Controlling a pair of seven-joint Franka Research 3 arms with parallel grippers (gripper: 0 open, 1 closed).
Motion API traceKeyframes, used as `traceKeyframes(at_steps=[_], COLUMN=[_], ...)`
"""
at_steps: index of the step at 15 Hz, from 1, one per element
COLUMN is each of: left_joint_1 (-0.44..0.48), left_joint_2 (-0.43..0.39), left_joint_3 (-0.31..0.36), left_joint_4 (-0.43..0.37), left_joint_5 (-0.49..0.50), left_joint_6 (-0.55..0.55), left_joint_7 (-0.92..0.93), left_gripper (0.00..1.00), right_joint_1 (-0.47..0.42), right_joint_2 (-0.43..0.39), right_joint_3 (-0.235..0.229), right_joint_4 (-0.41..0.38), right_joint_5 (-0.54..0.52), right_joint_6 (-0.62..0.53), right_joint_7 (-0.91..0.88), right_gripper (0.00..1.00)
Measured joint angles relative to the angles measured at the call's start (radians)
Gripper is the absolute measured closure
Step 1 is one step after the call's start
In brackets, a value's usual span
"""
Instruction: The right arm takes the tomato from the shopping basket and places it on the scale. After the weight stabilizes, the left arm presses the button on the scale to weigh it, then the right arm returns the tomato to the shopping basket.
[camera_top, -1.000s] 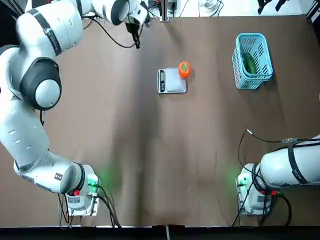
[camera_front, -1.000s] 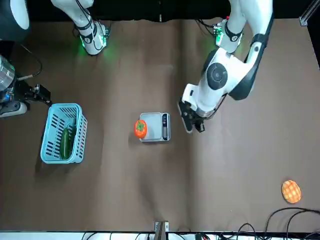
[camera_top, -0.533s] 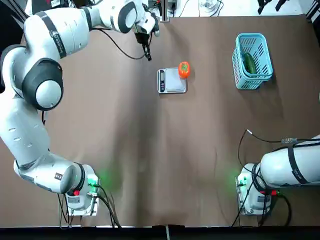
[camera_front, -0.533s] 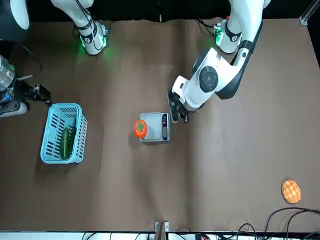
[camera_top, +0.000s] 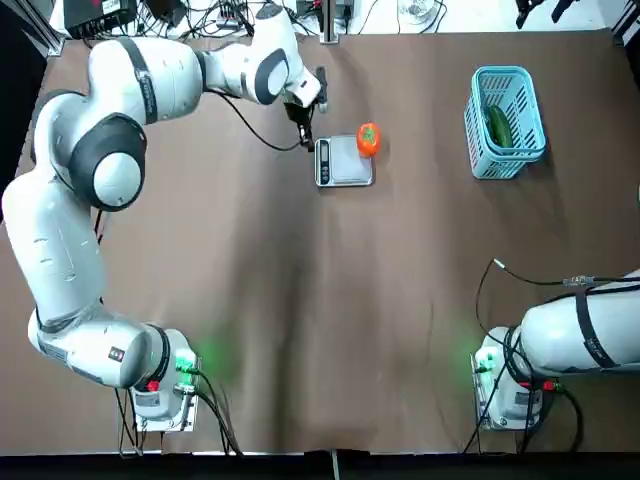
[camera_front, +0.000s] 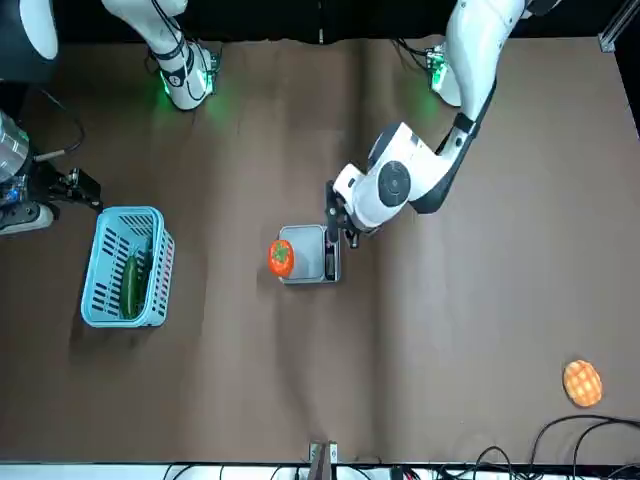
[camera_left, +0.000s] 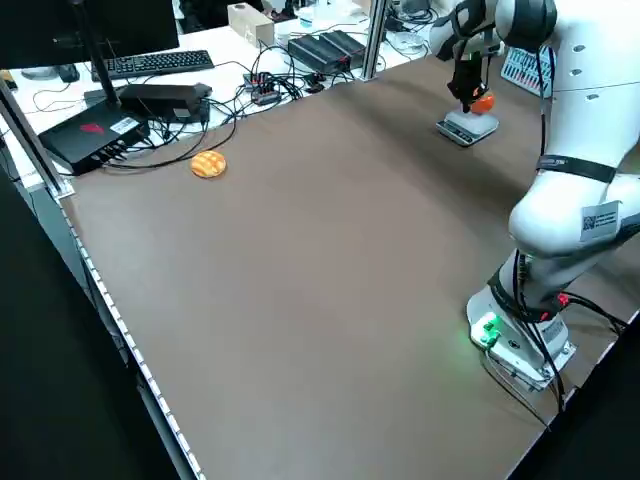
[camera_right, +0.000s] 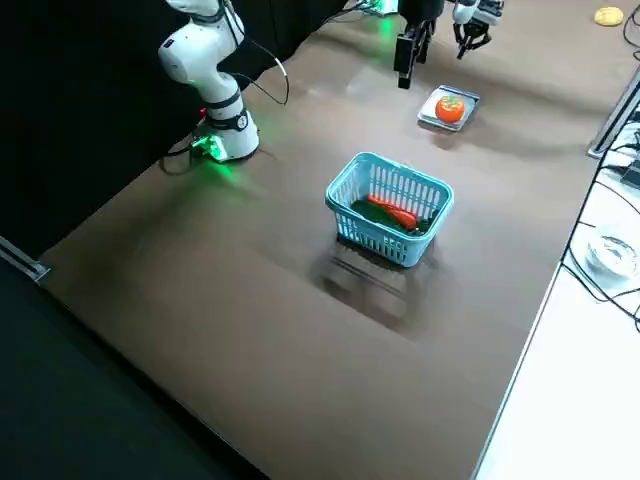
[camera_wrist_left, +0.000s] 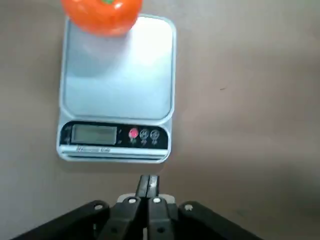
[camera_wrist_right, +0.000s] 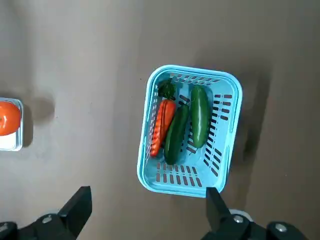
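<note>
- Resting on the scale (camera_top: 344, 161), the tomato (camera_top: 368, 138) sat at the platform's edge on the side away from the dark display strip, its green stem top up.
- The scale lay flat on the brown desk (camera_top: 300, 300), its display strip and small buttons facing the left end effector (camera_wrist_left: 148, 184).
- The left end effector hovered just beside the scale's display strip, its two fingers pressed together into one narrow tip; in the left wrist view that tip sat just short of the strip, and whether it touched the scale could not be told.
- The left arm (camera_top: 120, 170) reached in a long arc from its base, well apart from the scale, to the scale's display side.
- The shopping basket (camera_top: 506, 122) stood well apart from the scale, on the tomato's side of it, holding long green vegetables (camera_wrist_right: 200, 116) and an orange-red carrot-like piece (camera_wrist_right: 161, 127).
- The right end effector (camera_wrist_right: 145, 210) hung high above the shopping basket, its fingers spread wide and holding nothing, with the scale and tomato off to one side in its wrist view.
- The right arm (camera_top: 575, 335) showed near its base, well apart from the scale on the basket's side.
- A flat yellow-orange disc (camera_front: 582, 382) lay on the desk far from the scale, on the display-strip side.
</note>
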Motion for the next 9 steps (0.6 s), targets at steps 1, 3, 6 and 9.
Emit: traceKeyframes(at_steps=[1, 3, 6, 9], left_joint_1=[-0.007, -0.011, -0.019, -0.029], left_joint_2=[0.007, 0.023, 0.036, 0.05], left_joint_3=[0.0, 0.0, -0.001, -0.001], left_joint_4=[-0.001, -0.002, -0.002, -0.002], left_joint_5=[0.0, 0.0, 0.001, 0.003], left_joint_6=[0.01, 0.038, 0.069, 0.109], left_joint_7=[0.01, 0.034, 0.058, 0.068], left_gripper=[0.99, 0.99, 0.99, 0.99], right_joint_1=[0.0, 0.0, 0.0, 0.0], right_joint_2=[0.0, 0.0, 0.0, 0.0], right_joint_3=[0.0, 0.0, 0.0, 0.0], right_joint_4=[0.0, 0.0, -0.001, -0.001], right_joint_5=[0.0, 0.0, 0.0, 0.0], right_joint_6=[0.0, 0.0, 0.0, 0.0], right_joint_7=[0.0, 0.0, 0.0, 0.0], right_gripper=[0.0, 0.01, 0.0, 0.0])
